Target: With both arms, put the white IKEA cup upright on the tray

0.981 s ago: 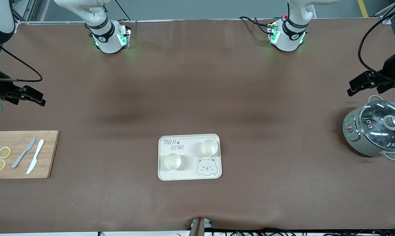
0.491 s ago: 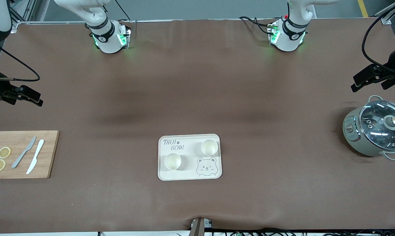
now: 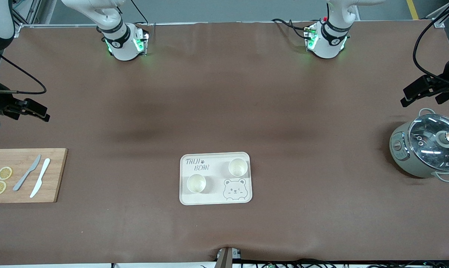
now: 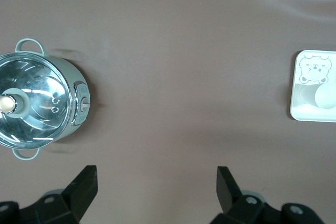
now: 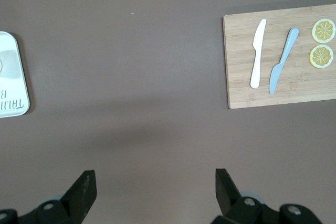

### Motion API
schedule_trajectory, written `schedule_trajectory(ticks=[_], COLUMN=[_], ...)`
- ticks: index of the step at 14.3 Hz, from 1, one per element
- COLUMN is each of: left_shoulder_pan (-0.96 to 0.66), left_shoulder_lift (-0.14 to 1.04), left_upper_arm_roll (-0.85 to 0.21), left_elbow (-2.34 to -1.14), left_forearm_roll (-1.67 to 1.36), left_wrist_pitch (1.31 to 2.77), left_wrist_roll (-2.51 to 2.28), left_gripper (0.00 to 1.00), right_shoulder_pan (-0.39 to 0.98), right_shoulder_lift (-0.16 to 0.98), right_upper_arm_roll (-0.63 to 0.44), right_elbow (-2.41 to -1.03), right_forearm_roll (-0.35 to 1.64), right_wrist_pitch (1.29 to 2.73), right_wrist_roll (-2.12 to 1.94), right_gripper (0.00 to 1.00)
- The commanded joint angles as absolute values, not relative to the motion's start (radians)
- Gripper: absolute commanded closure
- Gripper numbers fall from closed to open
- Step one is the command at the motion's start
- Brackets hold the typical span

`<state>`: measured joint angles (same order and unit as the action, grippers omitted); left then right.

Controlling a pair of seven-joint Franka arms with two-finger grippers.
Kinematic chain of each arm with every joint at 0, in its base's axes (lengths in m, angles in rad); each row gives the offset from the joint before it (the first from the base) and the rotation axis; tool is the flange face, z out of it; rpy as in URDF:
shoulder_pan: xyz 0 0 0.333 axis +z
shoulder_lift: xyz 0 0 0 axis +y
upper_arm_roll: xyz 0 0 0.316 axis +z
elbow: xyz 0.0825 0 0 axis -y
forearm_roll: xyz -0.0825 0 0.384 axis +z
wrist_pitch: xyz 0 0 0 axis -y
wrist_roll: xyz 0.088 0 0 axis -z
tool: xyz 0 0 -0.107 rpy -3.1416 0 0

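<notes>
The cream tray [image 3: 215, 178] lies flat on the brown bench [image 3: 224, 111], nearer the front camera than anything else at mid-bench. Two white cups stand upright on it, mouths up: one cup [image 3: 196, 183] in the nearer part toward the right arm's end, beside the bear-face drawing [image 3: 234, 189], and the other cup [image 3: 237, 167] farther from the camera toward the left arm's end, beside the grey "TAIJI BEAR" lettering [image 3: 197, 164]. Neither cup touches the other.

At the right arm's end lies a wooden cutting board [image 3: 25, 175] carrying a grey knife [image 3: 27, 172], a white knife [image 3: 40, 177] just beside it, and two lemon slices [image 3: 1, 180] near the board's outer edge. At the left arm's end stands a grey-green pot with a glass lid [image 3: 429, 147].

Farther up, the right gripper [image 3: 36, 110] hangs over bare bench, above the stretch between the board and its base; its fingers [image 5: 84, 190] stand wide apart and hold nothing. The left gripper [image 3: 420, 93] hangs high over the bench just beyond the pot, fingers [image 4: 84, 184] likewise spread wide and empty. Both are well apart from the tray. The two arm bases stand at the farthest edge.
</notes>
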<state>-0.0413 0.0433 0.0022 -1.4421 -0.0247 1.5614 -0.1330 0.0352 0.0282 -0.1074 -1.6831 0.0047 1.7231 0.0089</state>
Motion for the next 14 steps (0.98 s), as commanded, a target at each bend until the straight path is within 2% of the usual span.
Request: schedule_trajectory(ticks=[1, 14], left_shoulder_pan=[-0.032, -0.035], left_shoulder_lift=[0.052, 0.052], left_upper_arm_roll=[-0.003, -0.003], left_elbow=[-1.419, -1.419], left_forearm_roll=[-0.018, -0.018], left_wrist_pitch=[1.555, 1.552], left_wrist_roll=[-0.115, -0.123], left_gripper=[0.00, 0.00], right_shoulder_pan=[0.014, 0.008], right_shoulder_lift=[0.038, 0.046], right_upper_arm_roll=[-0.092, -0.091], right_elbow=[-1.667, -1.660], right_forearm_roll=[-0.002, 0.003], right_wrist_pitch=[1.717, 1.718], right_wrist_roll=[-0.006, -0.002], right_gripper=[0.00, 0.00])
